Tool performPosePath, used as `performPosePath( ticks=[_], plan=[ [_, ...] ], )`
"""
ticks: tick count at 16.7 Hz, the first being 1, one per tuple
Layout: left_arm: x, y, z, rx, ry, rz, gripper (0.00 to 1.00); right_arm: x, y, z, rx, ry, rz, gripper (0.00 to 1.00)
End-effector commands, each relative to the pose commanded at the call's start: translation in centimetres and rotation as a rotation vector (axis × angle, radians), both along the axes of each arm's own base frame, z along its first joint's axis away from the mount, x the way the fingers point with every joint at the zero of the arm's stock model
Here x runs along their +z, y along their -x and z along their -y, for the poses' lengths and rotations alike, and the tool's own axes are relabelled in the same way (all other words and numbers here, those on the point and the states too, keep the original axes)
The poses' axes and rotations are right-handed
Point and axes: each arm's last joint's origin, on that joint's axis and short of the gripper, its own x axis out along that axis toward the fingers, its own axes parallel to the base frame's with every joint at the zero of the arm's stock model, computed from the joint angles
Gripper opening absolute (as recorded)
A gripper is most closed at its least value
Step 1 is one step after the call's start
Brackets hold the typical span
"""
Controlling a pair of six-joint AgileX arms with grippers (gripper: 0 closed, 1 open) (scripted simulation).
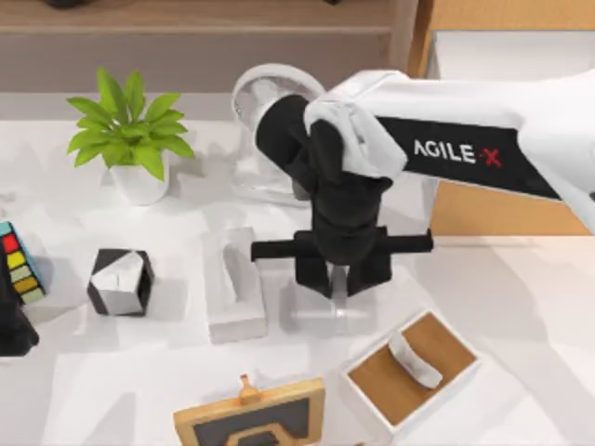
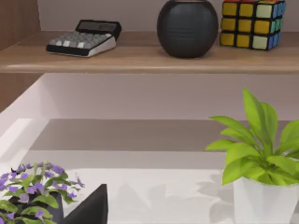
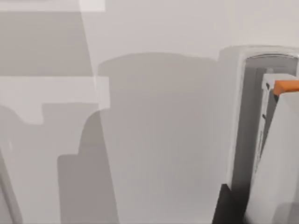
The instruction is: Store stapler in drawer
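Observation:
My right arm reaches in from the right to the table's middle. Its gripper [image 1: 339, 282] points straight down, with the two dark fingers close together on either side of the slim pale stapler [image 1: 339, 302]. In the right wrist view the stapler [image 3: 275, 154], which has an orange tip, lies right beside a dark finger [image 3: 229, 207]. The drawer [image 1: 483, 209] stands at the back right, with a light-brown front and a white inside; the arm covers much of it. My left gripper [image 1: 14, 330] stays parked at the far left edge.
A white tissue box [image 1: 234, 283] lies just left of the stapler. A small white tray [image 1: 372, 395] holding a curved piece sits at the front right. A framed board [image 1: 251, 418], a black-white cube [image 1: 121, 282], a potted plant [image 1: 130, 139] and a round white fan [image 1: 270, 121] stand around.

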Motion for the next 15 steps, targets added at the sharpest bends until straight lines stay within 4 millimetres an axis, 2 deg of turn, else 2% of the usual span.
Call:
performPosePath(
  ticks=[7,9,12,15],
  plan=[
    [0.0,0.0,0.0,0.0,0.0,0.0,1.0,0.1,-0.1,0.1,-0.003,0.001,0.001,0.0],
    [0.0,0.0,0.0,0.0,0.0,0.0,1.0,0.5,-0.1,0.8,-0.023,0.026,-0.01,0.0],
    [0.0,0.0,0.0,0.0,0.0,0.0,1.0,2.2,0.2,1.5,-0.045,0.058,-0.031,0.0],
    [0.0,0.0,0.0,0.0,0.0,0.0,1.0,5.1,0.7,0.7,-0.01,0.012,0.006,0.0]
  ],
)
